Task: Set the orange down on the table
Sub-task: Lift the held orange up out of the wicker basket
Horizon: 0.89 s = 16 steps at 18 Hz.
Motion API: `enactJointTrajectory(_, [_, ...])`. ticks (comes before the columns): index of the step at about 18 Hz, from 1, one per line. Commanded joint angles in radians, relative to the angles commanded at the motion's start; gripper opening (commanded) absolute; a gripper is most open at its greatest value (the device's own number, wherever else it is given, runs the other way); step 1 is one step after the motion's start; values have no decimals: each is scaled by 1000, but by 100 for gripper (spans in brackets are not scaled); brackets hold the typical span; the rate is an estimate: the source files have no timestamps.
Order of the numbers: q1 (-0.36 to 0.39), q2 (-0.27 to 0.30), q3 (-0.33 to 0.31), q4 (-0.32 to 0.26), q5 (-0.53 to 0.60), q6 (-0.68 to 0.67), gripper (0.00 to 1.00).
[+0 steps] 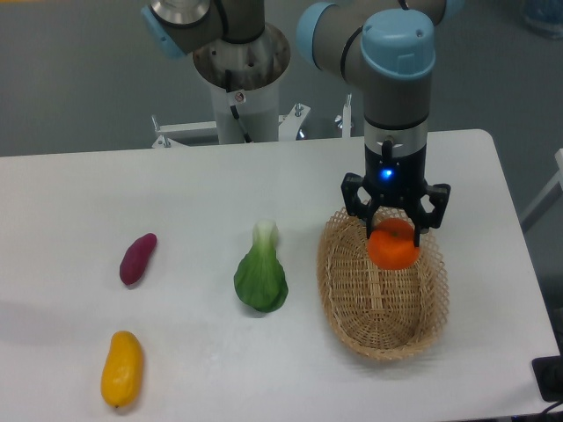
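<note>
The orange (393,249) is small, round and bright orange. It sits between the fingers of my gripper (395,230), which is shut on it from above. The orange hangs over the far half of the oval wicker basket (352,299); I cannot tell whether it touches the basket. The white table (176,185) spreads out to the left of the basket.
A green leafy vegetable (260,274) lies just left of the basket. A purple sweet potato (137,258) and a yellow-orange mango-like fruit (121,368) lie at the left. The robot base (239,79) stands behind the table's far edge.
</note>
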Motion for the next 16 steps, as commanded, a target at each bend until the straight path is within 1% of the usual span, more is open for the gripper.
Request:
enactJointTrajectory(2, [-2,-5,0,9,2,-2,65])
enactJointTrajectory(10, [-5,-28,-6,11,6,-9,65])
enactJointTrajectory(11, [-8,-29,-9,11,6,-17,65])
enactJointTrajectory(14, [-29,-61,6,20,8,-84,65])
enactJointTrajectory(15, [-40,-70,8,34,15,-103,65])
enactJointTrajectory(16, [-67,-92,8,64,35,-132,65])
